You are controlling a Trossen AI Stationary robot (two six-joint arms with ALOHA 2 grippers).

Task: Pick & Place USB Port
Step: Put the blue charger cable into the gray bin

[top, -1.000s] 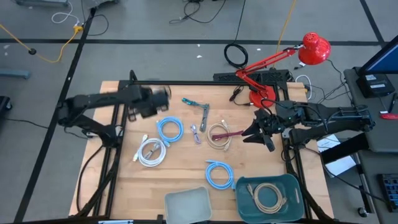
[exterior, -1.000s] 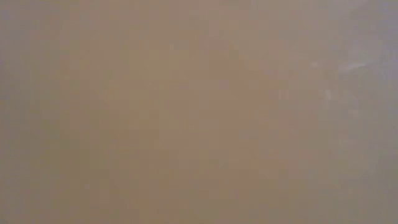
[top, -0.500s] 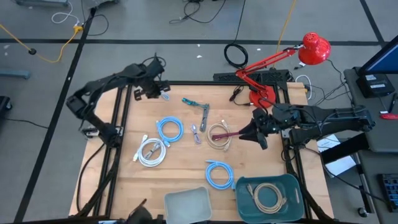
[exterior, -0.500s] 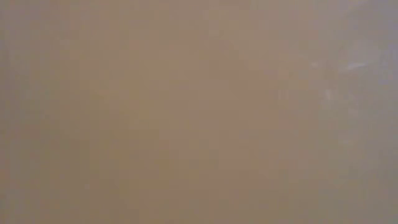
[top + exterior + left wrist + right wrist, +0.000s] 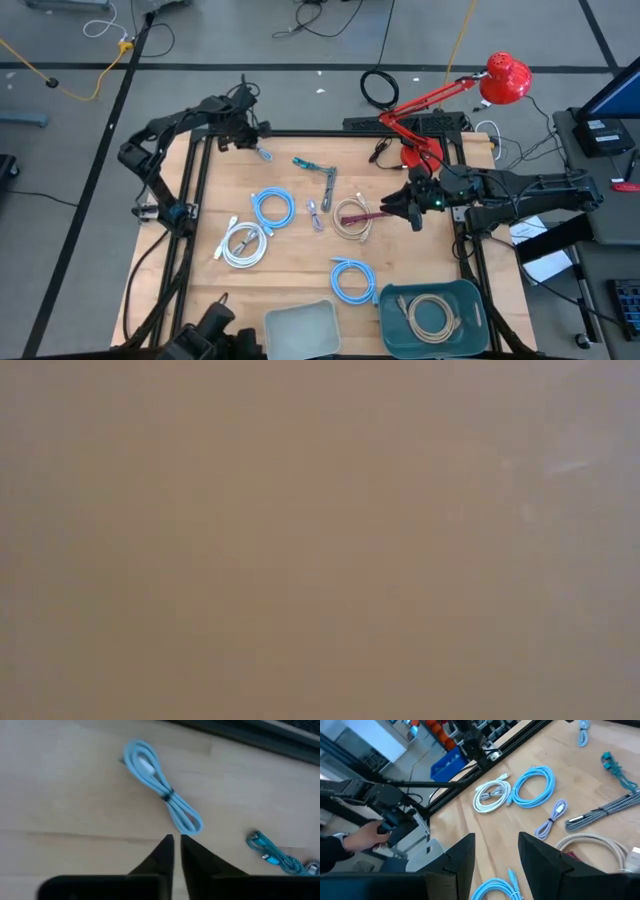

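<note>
Crowding table (image 5: pixel 300 290): coiled cables (image 5: pixel 272 207) (red lamp (image 5: pixel 505 78) behind).

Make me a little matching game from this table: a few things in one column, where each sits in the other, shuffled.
Things:
1. beige cable
2. red lamp
3. white cable
4. left gripper

Places:
A. far left corner of the table
B. inside the teal bin
C. beyond the table's far right corner
D. on the wood, left side

Pairs: 1-B, 2-C, 3-D, 4-A
</note>
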